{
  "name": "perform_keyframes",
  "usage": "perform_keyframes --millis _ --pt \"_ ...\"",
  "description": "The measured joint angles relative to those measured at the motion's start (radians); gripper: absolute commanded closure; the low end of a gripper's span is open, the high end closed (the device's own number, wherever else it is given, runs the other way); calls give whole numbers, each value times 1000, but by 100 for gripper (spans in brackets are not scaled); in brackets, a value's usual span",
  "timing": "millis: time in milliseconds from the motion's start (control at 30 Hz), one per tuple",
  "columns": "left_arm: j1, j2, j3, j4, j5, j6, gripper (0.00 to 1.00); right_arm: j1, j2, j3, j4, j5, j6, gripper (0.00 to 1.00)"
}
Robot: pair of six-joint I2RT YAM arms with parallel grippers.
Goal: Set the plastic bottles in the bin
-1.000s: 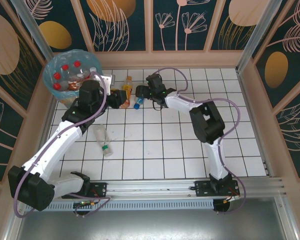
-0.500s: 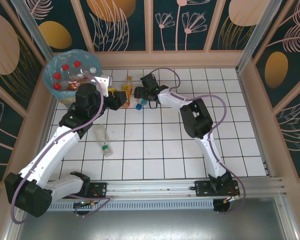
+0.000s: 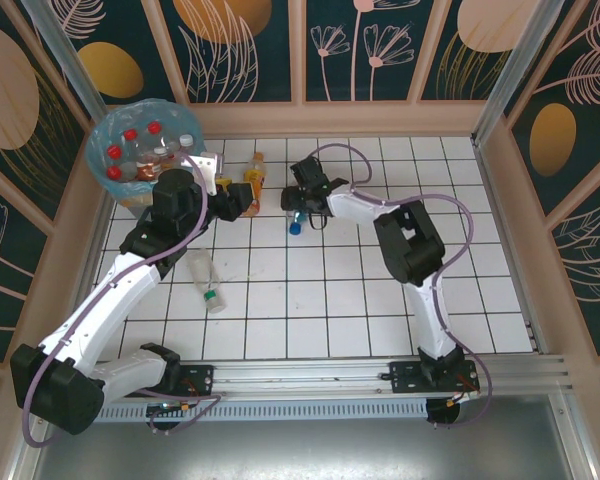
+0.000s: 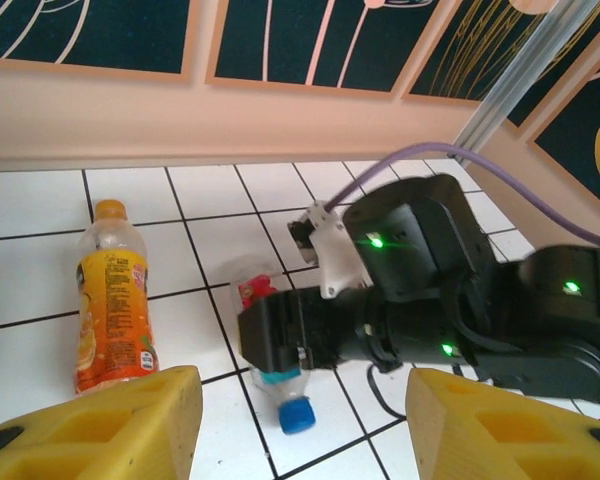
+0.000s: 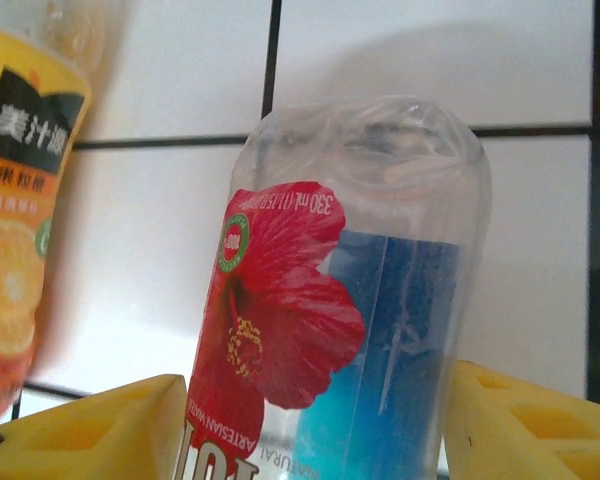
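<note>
A clear bottle with a red flower label and a blue cap (image 5: 280, 330) lies on the white tiles, and my right gripper (image 5: 310, 430) is closing around its body, one yellow finger to each side. From above, that gripper (image 3: 298, 205) sits over the bottle with the blue cap (image 3: 294, 226) poking out toward me. My left gripper (image 3: 242, 200) hovers just to its left, open and holding nothing (image 4: 295, 440). An orange-labelled bottle (image 4: 110, 300) lies beside it near the back wall. Another clear bottle (image 3: 204, 277) lies under the left arm. The bin (image 3: 98, 140) stands at the back left.
Several red-capped bottles (image 3: 130, 135) lie inside the blue-lined bin. A wooden wall (image 4: 180, 110) runs close behind the bottles. The right arm's purple cable (image 3: 335, 150) loops over the back tiles. White tiles stretch across the middle and right of the floor (image 3: 380, 300).
My right gripper is closing around the blue-capped bottle, which has shifted right and toward me. The left gripper drew back slightly to the left and opened a little wider.
</note>
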Motion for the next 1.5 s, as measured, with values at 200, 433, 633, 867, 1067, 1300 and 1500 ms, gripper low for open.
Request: perform_keyframes --millis 200,433,633,867,1067,1300,1500 --pt "0 0 0 25 10 -45 33 1 -216 -290 121 -116 -1 38" --pt "0 54 25 44 120 -94 21 21 -514 -587 330 -285 -19 40" --pt "0 102 27 47 255 -103 18 122 -753 -703 434 -314 -101 41" --pt "0 108 43 56 392 -140 16 182 -900 -740 532 -296 -170 42" --pt "0 98 43 105 500 -191 19 191 -929 -766 583 -290 -191 43" --pt "4 94 41 164 575 -241 19 198 -939 -766 598 -291 -206 42" --pt "3 96 43 148 600 -242 19 213 -946 -766 599 -291 -209 44"
